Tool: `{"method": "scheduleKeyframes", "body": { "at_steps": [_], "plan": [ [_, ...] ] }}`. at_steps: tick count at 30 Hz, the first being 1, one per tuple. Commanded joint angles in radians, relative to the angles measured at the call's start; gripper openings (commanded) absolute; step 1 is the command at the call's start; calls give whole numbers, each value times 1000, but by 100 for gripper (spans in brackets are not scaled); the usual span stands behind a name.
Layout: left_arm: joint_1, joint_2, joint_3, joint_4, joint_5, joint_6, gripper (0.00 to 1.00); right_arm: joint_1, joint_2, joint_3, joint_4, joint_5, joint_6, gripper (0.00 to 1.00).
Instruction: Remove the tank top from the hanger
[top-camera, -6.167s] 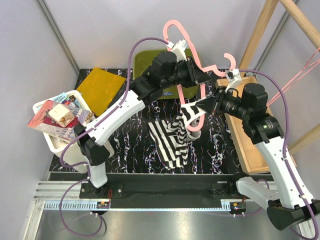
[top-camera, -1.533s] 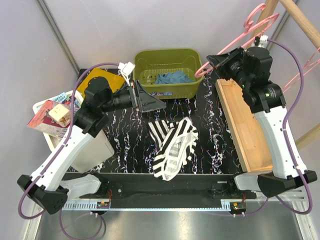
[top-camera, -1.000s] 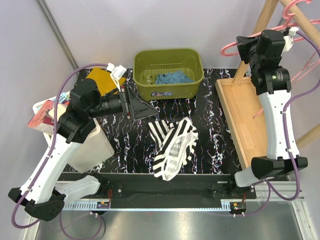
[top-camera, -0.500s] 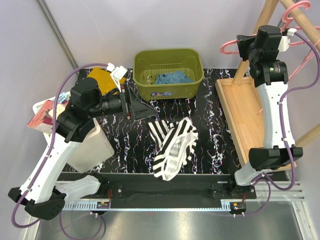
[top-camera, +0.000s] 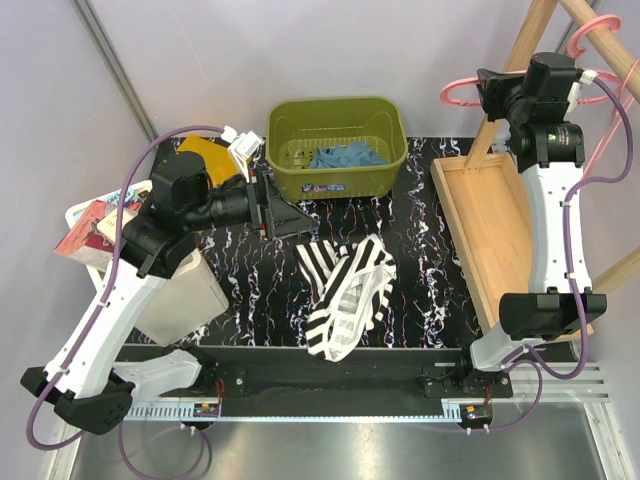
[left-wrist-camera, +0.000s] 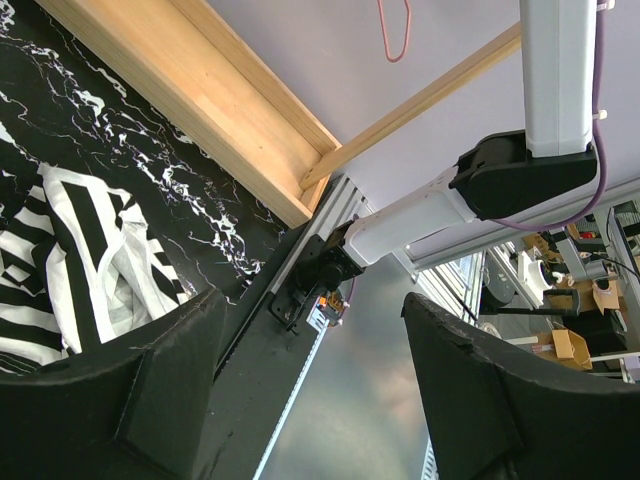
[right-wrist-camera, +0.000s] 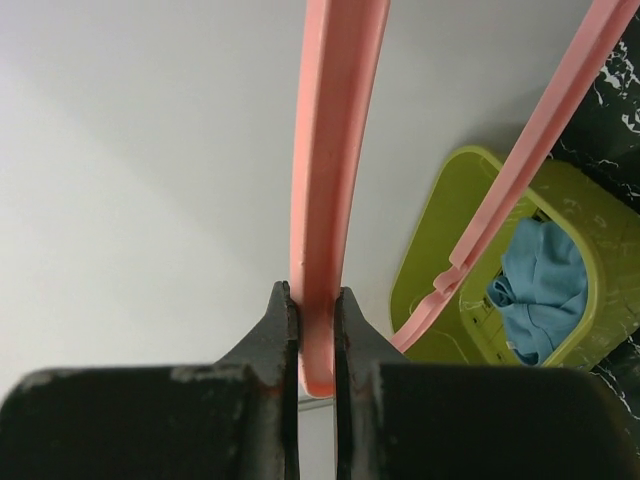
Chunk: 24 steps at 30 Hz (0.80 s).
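Striped tank top (top-camera: 345, 290) lies crumpled on the black marbled table (top-camera: 250, 290), free of the pink hanger (right-wrist-camera: 330, 150) and well apart from both arms. Right gripper (right-wrist-camera: 312, 300), raised beside the wooden rack (top-camera: 520, 55), has its jaws pinched tight on the pink hanger. Left gripper (top-camera: 288, 210), jaws spread wide and holding nothing, hovers near the green basket (top-camera: 290, 125).

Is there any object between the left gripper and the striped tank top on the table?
Nothing visible does. The left gripper hangs open above the table, and the tank top lies ahead of it, with only bare tabletop between them. The green basket stands behind the gripper, out of that line.
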Motion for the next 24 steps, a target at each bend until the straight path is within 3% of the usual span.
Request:
{"method": "scheduleKeyframes", "body": {
  "at_steps": [1, 2, 3, 5, 6, 9, 21, 24],
  "plan": [
    [1, -3, 21, 22, -3, 9, 76, -26, 2, -19, -34, -26, 34, 15],
    [1, -3, 20, 22, -3, 9, 76, -26, -1, -21, -38, -34, 18, 23],
    [1, -2, 18, 22, -3, 8, 76, -26, -12, -25, -40, -41, 2, 38],
    [1, 3, 12, 25, -3, 5, 76, -26, -30, -36, -71, -37, -43, 47],
    [1, 4, 6, 28, 2, 0, 76, -26, -52, -51, -83, -26, -58, 57],
    [-2, 11, -8, 40, 9, -14, 76, -26, -93, -76, -137, -3, -135, 69],
    [-57, 43, -20, 62, 17, -26, 76, -16, -240, -233, -209, -64, -399, 99],
    [-68, 53, -19, 65, 18, -28, 76, -13, -265, -236, -209, -75, -489, 100]
  ]
}}
